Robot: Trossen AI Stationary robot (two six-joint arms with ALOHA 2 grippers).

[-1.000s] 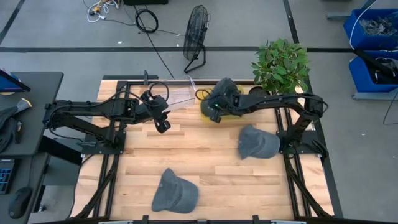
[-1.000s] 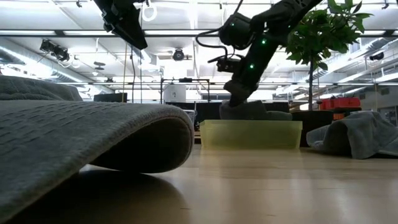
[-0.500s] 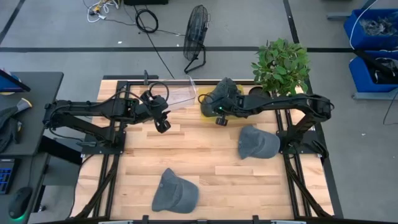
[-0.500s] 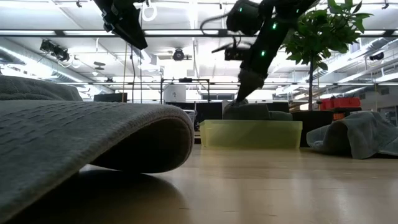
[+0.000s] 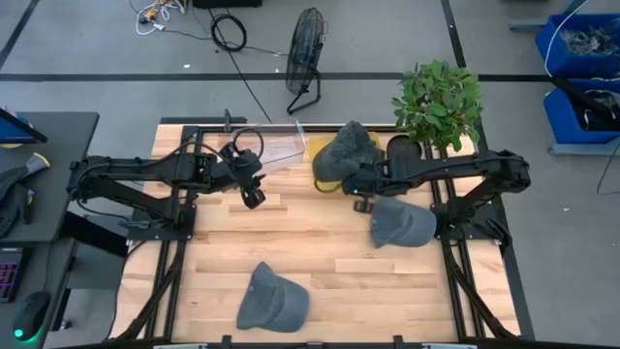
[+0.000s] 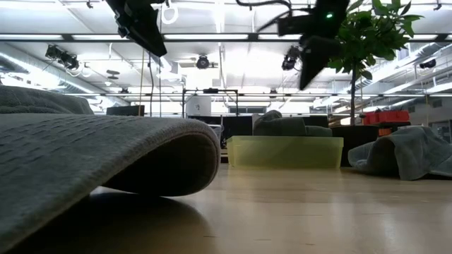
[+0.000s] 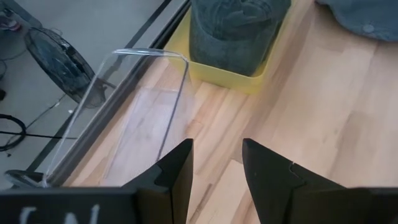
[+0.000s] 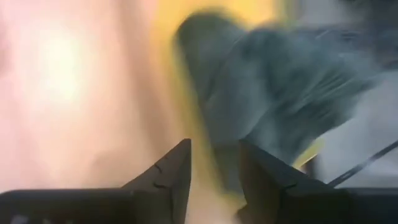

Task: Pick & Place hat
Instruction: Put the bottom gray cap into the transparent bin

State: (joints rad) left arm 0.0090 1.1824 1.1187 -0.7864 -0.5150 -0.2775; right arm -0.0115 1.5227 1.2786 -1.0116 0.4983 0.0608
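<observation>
A grey hat (image 5: pixel 346 148) lies heaped in the yellow bin (image 5: pixel 326 182) at the table's far middle; in the low view the hat (image 6: pixel 281 125) bulges above the bin's rim (image 6: pixel 284 152). My right gripper (image 5: pixel 360 203) hovers open just on the near side of the bin, high above the table (image 6: pixel 311 67), with nothing between its fingers (image 8: pixel 214 180). A second grey hat (image 5: pixel 402 222) rests on the table to the right of that gripper. A third hat (image 5: pixel 272 299) rests near the front edge. My left gripper (image 5: pixel 255 195) waits open over the far left (image 7: pixel 216 174).
A clear plastic box (image 5: pixel 277 148) stands upright left of the bin. A potted plant (image 5: pixel 438 100) stands at the far right corner. Bare wood (image 5: pixel 310 237) stretches between the bin and the front hat, which fills the low view's left (image 6: pixel 106 155).
My right gripper has let go of the hat in the bin, risen clear of it and drawn back toward the table's near edge and slightly right. The hat stays heaped in the bin.
</observation>
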